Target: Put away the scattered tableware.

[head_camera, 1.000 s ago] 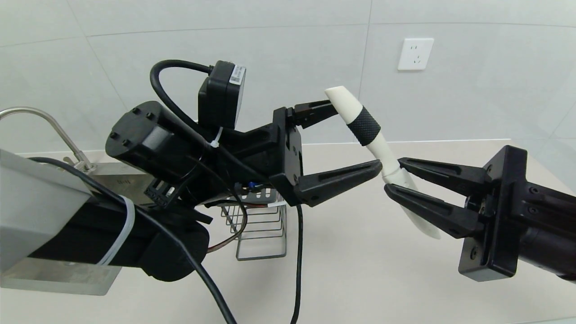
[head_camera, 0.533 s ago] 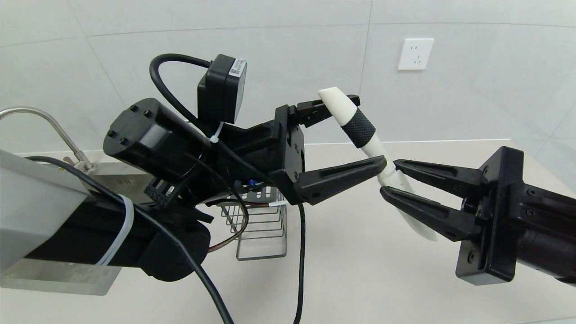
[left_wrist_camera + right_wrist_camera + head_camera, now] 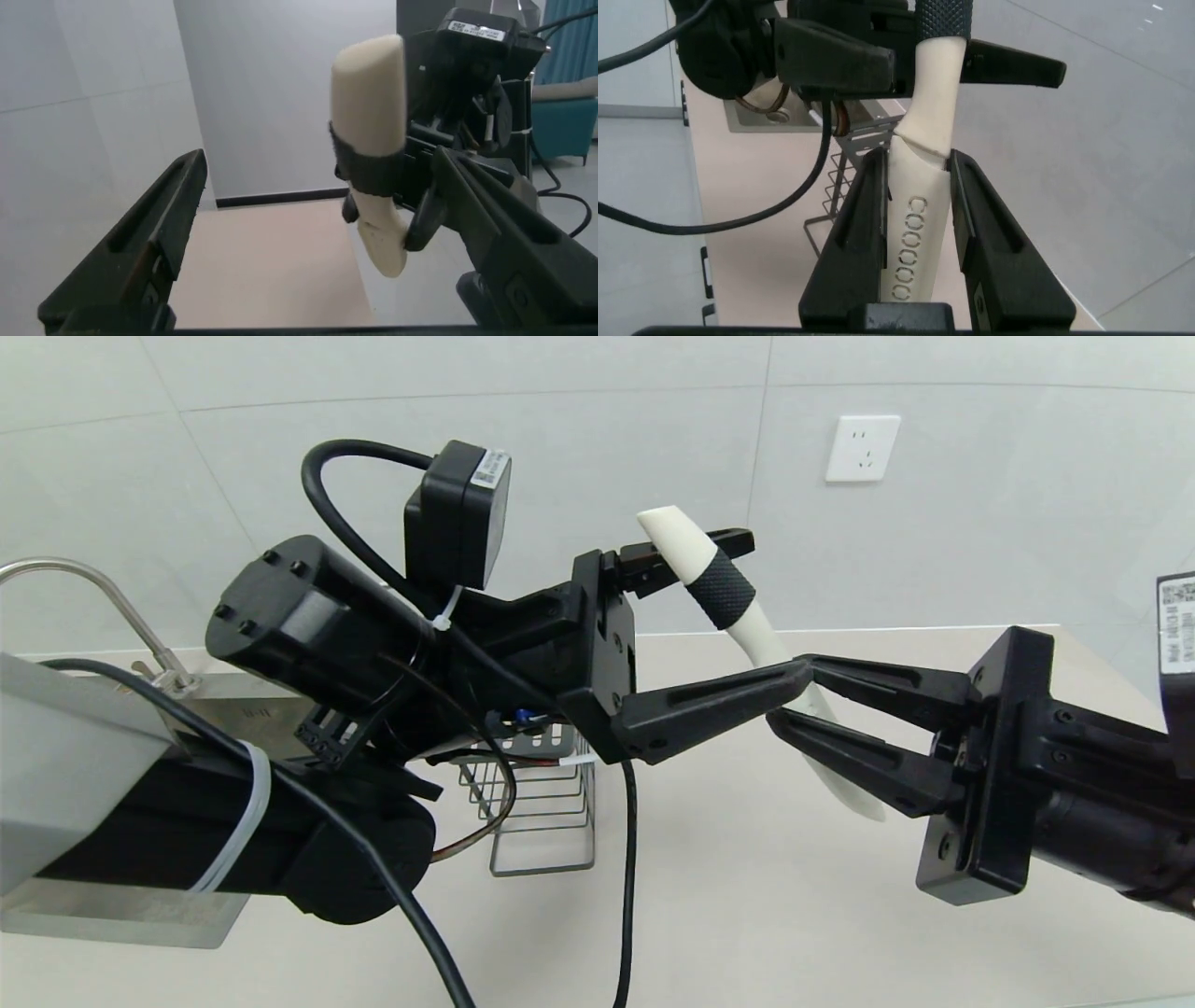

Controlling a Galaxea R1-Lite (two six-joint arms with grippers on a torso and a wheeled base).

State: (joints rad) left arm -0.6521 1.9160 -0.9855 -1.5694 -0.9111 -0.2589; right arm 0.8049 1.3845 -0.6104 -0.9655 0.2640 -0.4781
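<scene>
A white utensil (image 3: 721,590) with a black knurled band on its handle is held up in the air over the counter. My right gripper (image 3: 792,693) is shut on its lower part, just above a row of small oval holes (image 3: 910,247). The handle end slants up and to the left, between the fingers of my left gripper (image 3: 770,607), which is open around it. In the left wrist view the utensil (image 3: 374,159) stands between the two spread fingers (image 3: 140,243), nearer one side. The right wrist view shows the utensil (image 3: 920,215) clamped in my right gripper (image 3: 918,168).
A wire rack (image 3: 541,803) stands on the beige counter (image 3: 747,915) below the left arm. A steel sink (image 3: 121,915) with a curved faucet (image 3: 84,579) lies at the left. A wall socket (image 3: 861,448) is on the tiled wall behind.
My right gripper has carried the utensil to the left, so its handle now sits deeper between the left gripper's open fingers. The left arm has barely shifted.
</scene>
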